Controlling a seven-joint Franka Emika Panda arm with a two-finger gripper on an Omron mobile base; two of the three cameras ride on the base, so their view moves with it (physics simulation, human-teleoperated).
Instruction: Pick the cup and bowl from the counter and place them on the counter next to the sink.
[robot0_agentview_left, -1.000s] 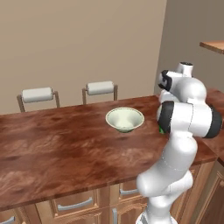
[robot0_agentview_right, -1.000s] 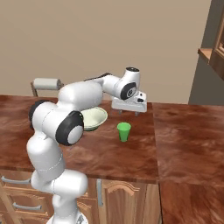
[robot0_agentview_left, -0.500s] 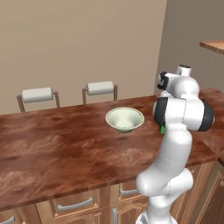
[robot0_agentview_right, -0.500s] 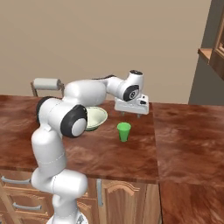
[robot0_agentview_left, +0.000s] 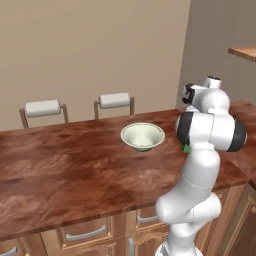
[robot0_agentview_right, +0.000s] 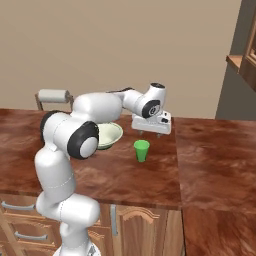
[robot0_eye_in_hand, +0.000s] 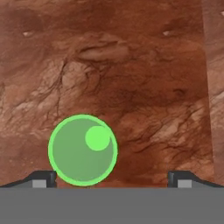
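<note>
You have the small green cup (robot0_agentview_right: 141, 150) upright on the red-brown counter (robot0_agentview_right: 210, 150), just beside the wide cream bowl (robot0_agentview_left: 143, 136), apart from it. Bowl sits upright, empty.

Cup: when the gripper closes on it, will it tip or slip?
The cup stands upright on the counter, small and handleless, so it is probably light and could tip if nudged off-centre. Its plain smooth wall may be slippery. In the hand view it sits near one fingertip, so centring the open gripper first seems wise.
</note>
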